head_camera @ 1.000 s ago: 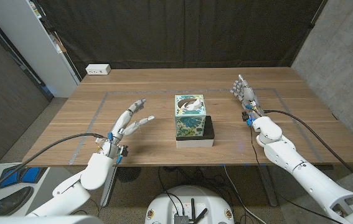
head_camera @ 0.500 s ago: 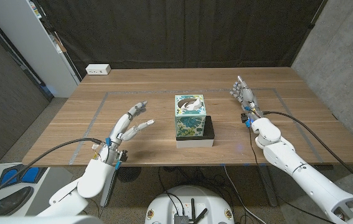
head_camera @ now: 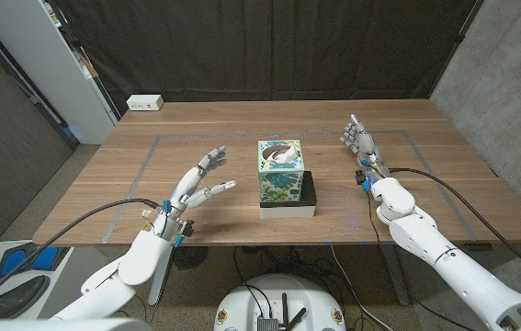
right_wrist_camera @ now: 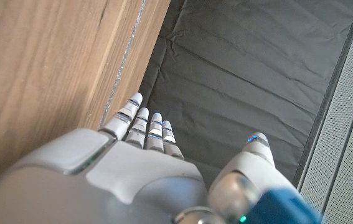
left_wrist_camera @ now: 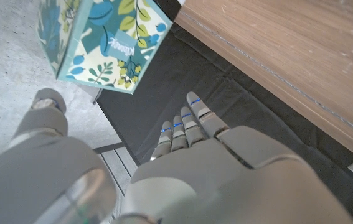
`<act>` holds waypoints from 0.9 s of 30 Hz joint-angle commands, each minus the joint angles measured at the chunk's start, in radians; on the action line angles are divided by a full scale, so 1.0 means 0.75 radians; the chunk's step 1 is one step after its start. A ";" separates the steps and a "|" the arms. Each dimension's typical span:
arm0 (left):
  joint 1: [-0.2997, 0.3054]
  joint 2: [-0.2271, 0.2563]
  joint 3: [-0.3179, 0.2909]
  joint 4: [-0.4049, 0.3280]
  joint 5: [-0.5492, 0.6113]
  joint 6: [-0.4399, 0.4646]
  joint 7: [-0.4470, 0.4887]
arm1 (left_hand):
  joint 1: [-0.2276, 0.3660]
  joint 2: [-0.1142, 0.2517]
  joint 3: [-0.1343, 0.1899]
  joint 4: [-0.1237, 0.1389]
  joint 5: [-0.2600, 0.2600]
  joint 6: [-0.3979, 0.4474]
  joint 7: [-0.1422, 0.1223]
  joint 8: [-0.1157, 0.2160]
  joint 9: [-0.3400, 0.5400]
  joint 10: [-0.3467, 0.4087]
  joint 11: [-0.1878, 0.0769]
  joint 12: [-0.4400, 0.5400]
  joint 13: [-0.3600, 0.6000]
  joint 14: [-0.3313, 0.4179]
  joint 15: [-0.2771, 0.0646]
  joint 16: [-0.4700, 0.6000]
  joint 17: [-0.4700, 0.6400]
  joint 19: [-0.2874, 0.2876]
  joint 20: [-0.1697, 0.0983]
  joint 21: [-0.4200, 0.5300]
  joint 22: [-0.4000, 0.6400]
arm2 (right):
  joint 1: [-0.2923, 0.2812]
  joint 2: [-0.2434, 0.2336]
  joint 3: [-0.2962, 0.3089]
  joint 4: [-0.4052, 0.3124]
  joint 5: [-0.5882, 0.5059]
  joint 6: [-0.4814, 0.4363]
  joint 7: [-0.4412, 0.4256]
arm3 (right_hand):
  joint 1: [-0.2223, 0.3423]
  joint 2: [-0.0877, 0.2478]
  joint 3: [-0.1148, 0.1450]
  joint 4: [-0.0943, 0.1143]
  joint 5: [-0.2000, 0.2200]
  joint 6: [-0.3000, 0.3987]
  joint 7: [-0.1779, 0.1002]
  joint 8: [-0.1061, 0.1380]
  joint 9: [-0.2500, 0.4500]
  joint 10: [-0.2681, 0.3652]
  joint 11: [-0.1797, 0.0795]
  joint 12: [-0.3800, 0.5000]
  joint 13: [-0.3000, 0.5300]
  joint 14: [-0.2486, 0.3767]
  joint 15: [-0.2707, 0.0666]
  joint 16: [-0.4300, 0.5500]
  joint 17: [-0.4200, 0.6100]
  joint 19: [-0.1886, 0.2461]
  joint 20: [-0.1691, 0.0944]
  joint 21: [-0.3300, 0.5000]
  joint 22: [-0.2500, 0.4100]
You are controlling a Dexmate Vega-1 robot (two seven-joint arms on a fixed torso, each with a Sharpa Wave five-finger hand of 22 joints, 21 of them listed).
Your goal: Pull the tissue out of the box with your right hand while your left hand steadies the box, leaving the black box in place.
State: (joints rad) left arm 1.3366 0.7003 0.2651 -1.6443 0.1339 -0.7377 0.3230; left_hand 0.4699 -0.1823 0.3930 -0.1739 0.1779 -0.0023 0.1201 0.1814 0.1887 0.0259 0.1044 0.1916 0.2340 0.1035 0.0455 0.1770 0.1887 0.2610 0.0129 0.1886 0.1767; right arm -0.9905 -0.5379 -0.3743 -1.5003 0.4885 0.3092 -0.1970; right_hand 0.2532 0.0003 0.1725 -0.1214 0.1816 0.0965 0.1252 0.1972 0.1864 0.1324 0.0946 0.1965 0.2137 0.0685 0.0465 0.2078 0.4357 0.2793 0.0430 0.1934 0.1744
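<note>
A: Closest to you on the left, your left hand [head_camera: 193, 187] hangs over the wooden table [head_camera: 104, 193] with its fingers [head_camera: 210, 157] spread apart and nothing in them. Do you see it beside the box?

B: Yes. It is near the tissue box [head_camera: 280, 173] on the box's left side, with bare wood between them, so it is not touching. From the left wrist you look along the palm of that hand [left_wrist_camera: 213, 168], and the leaf-printed side of the tissue box [left_wrist_camera: 104, 40] shows past the fingertips.

A: Where does the tissue box stand?

B: At the middle of the table, upright, touching the black box [head_camera: 304, 195], which lies low beneath it. The tissue [head_camera: 278, 155] sits in the oval opening on top, still inside.

A: And your right hand?

B: Your right hand [head_camera: 360, 139] is farther back, to the right of the two boxes and well apart from them. Its fingers are extended and it grips nothing. From the right wrist you see its palm [right_wrist_camera: 132, 168] with the fingers pointing towards the dark curtain [right_wrist_camera: 238, 68].

A: Anything beyond?

B: A white power strip [head_camera: 144, 103] lies at the far left corner of the table, before the curtain [head_camera: 269, 46].
</note>
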 commanded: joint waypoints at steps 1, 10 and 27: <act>-0.117 0.029 0.109 0.071 -0.148 -0.039 -0.244 | 0.015 0.001 -0.019 0.004 -0.001 -0.078 0.057 -0.005 0.006 -0.066 0.028 -0.007 0.005 -0.054 0.020 -0.001 0.002 -0.043 0.014 -0.009 -0.002 | -0.063 -0.032 0.020 -0.103 -0.018 -0.036 -0.052 | -0.009 0.004 0.001 -0.008 0.002 0.006 0.006 0.005 0.003 0.013 -0.001 0.011 -0.001 0.003 0.004 0.012 0.001 0.008 0.003 0.008 0.003; -0.165 -0.013 0.142 0.125 -0.260 -0.095 -0.323 | -0.014 0.007 -0.051 0.015 0.003 -0.159 0.057 0.000 0.004 -0.146 0.035 0.000 0.007 -0.137 0.035 0.004 0.003 -0.157 0.026 -0.019 0.000 | -0.093 -0.040 0.033 -0.130 -0.019 -0.043 -0.070 | -0.009 0.005 0.001 -0.009 0.002 0.009 0.007 0.005 0.003 0.014 -0.002 0.011 -0.002 0.004 0.005 0.013 -0.001 0.004 0.008 0.007 0.003; -0.245 -0.063 0.187 0.169 -0.221 -0.098 -0.368 | -0.014 0.013 -0.064 0.009 0.008 -0.155 0.048 0.011 0.003 -0.162 0.027 0.010 0.006 -0.135 0.031 0.013 0.004 -0.164 0.030 -0.006 0.002 | -0.105 -0.028 0.040 -0.114 -0.010 -0.011 -0.057 | -0.009 0.006 0.001 -0.010 0.002 0.011 0.003 0.005 0.003 0.013 0.001 0.010 -0.004 0.003 0.009 0.012 -0.004 0.002 0.010 0.006 0.003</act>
State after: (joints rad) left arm 1.1957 0.6845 0.3809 -1.5525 -0.0481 -0.7936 0.0676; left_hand 0.4631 -0.1755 0.3475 -0.1665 0.1779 -0.1051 0.1198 0.1856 0.1886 -0.0850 0.1218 0.2004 0.2349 0.0160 0.0658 0.1818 0.1885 0.1459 0.0383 0.1780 0.1748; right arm -1.0608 -0.5650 -0.3474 -1.5892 0.4772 0.2855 -0.2428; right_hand 0.2532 0.0003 0.1725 -0.1214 0.1816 0.0965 0.1252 0.1972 0.1864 0.1324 0.0946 0.1965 0.2089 0.0684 0.0464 0.2078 0.4307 0.2793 0.0430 0.1934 0.1744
